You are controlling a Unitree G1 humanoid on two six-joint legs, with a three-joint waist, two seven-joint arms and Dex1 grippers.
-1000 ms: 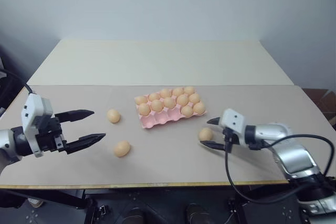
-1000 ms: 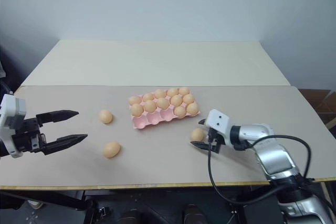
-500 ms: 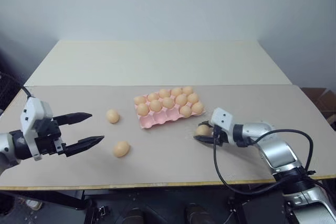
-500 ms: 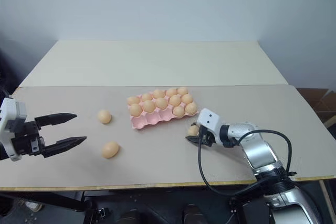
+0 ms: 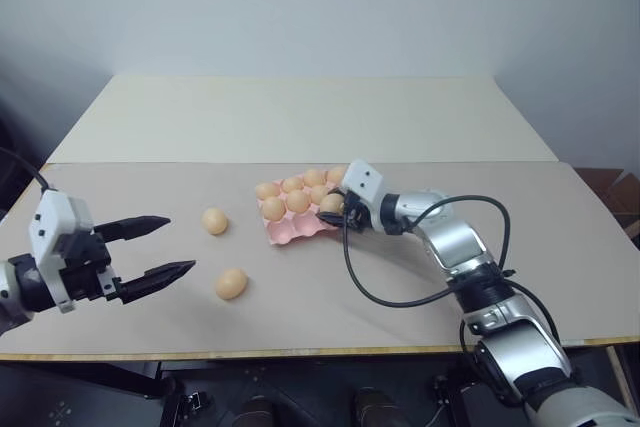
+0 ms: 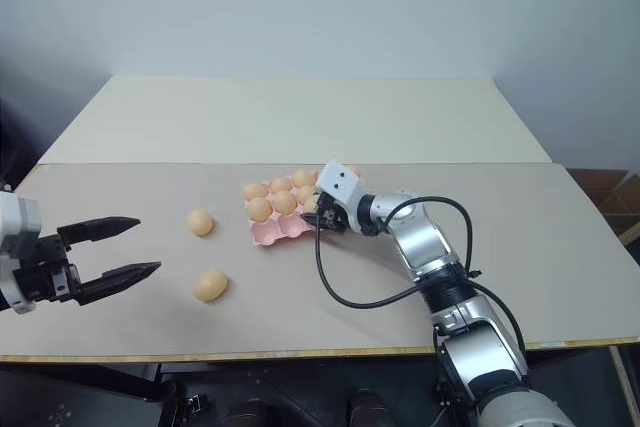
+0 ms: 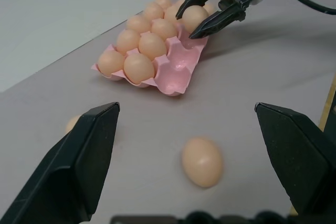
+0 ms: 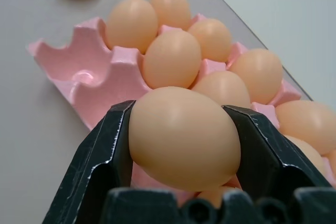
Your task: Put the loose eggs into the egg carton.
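Observation:
The pink egg carton [image 5: 290,232] lies mid-table with several eggs in its back cups and bare cups along its near row [image 8: 79,72]. My right gripper [image 5: 335,209] is shut on one tan egg [image 8: 184,137] and holds it just above the carton's near right cups; the left wrist view shows that egg [image 7: 194,18] between the black fingers. Two loose eggs lie on the table left of the carton, one [image 5: 215,221] farther back and one [image 5: 232,283] nearer. My left gripper [image 5: 180,244] hovers open at the left, apart from both.
A second cream table [image 5: 300,117] stands behind the grey one, against a pale wall. The right arm's black cable [image 5: 380,297] loops over the table right of the carton. The table's front edge [image 5: 300,352] runs near the bottom.
My right gripper shut on the egg lying right of the carton, lifted it and carried it left and back to above the carton's near row. The left gripper stayed open in place.

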